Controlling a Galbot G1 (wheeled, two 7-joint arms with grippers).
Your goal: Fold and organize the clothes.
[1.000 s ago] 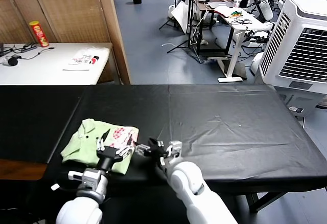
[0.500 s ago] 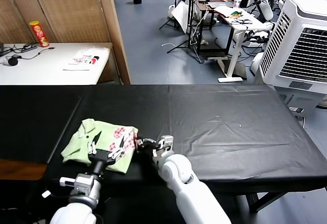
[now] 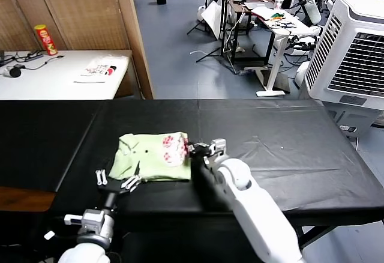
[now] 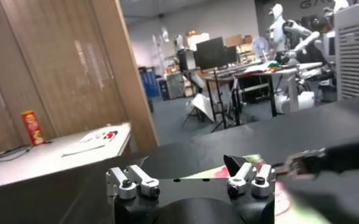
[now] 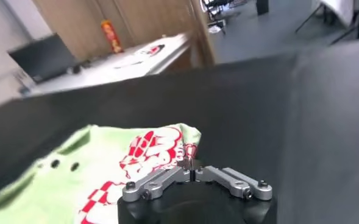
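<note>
- Since a second ago the shirt (image 3: pixel 155 155) has slid right and farther from the robot across the black table (image 3: pixel 282 155), and the left gripper (image 3: pixel 117 180) no longer lies over it.
- Left gripper now sits off the shirt's near left edge, fingers spread wide, holding nothing.
- Folded green shirt lies left of the table's centre, red-and-white print (image 3: pixel 174 148) facing up at its right end.
- Right gripper (image 3: pixel 193 149) is at the shirt's right edge; in its wrist view the fingertips meet, pinching the fabric edge (image 5: pixel 189 159).
</note>
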